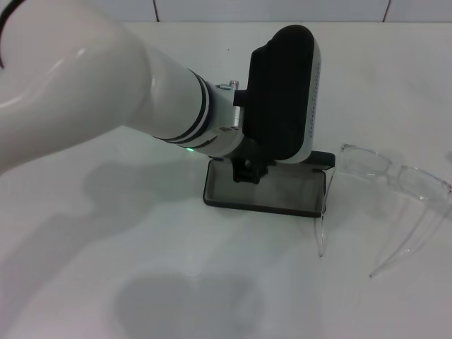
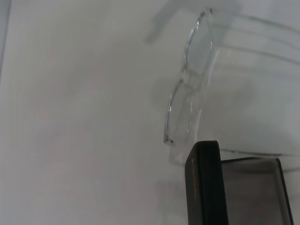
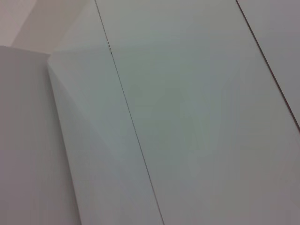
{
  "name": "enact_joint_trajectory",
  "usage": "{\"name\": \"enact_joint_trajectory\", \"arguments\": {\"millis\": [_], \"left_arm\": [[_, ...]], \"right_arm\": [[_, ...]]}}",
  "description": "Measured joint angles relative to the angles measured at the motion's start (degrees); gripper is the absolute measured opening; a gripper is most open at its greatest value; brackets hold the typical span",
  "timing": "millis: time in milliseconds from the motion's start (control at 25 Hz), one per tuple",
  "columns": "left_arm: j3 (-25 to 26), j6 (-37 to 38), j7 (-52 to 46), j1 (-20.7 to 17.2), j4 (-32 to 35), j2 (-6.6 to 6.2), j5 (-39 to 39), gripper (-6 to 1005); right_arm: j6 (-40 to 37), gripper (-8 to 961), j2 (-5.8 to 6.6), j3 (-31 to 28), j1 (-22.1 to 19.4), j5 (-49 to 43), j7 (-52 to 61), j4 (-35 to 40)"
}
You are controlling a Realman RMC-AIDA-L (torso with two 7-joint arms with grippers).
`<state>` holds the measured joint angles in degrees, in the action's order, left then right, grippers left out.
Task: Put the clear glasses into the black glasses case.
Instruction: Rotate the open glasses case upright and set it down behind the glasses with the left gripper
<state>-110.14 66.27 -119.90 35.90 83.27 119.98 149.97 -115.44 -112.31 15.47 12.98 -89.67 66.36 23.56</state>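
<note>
The black glasses case (image 1: 268, 189) lies open on the white table, grey lining up, with its lid (image 1: 322, 161) raised at the far side. My left gripper (image 1: 248, 171) hangs low over the case's far left part, under the bulky black and white wrist. The clear glasses (image 1: 395, 180) rest on the table just right of the case, arms unfolded and pointing toward me, one arm close to the case's right end. The left wrist view shows the glasses (image 2: 191, 79) beyond the case's upright lid (image 2: 204, 185) and grey inside (image 2: 253, 187). The right gripper is out of view.
The white table (image 1: 141, 282) stretches around the case, with a tiled wall behind it. The right wrist view shows only pale panels (image 3: 187, 117) with thin seams.
</note>
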Motion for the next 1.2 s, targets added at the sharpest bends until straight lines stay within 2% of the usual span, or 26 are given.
{"name": "enact_joint_trajectory", "arguments": {"millis": [360,720,1000,1080,1200], "left_arm": [[0.07,-1.86,-2.67,0.06,-0.73,0.15,0.47,209],[0.1,-1.22,-6.38,0.29,-0.57,0.03,0.76,279],[0.19,2.87,-7.73,-0.71,3.46,0.09,1.0,315],[1.02,5.38,-8.65,-1.12,5.88,0.04,0.22,542],[3.28,7.83,-8.91,-3.05,10.84,0.02,-1.78,554]], "right_arm": [[-0.05,864,-0.02,-0.73,-0.59,0.03,0.0,0.0],[-0.89,860,-0.01,-0.7,-0.46,0.04,0.0,0.0],[-1.53,858,-0.01,-0.71,-0.63,0.03,0.05,0.0],[-1.53,857,-0.01,-0.7,-0.71,0.0,0.09,0.0],[-0.89,856,0.18,-0.3,-0.48,-0.42,0.46,0.16]]}}
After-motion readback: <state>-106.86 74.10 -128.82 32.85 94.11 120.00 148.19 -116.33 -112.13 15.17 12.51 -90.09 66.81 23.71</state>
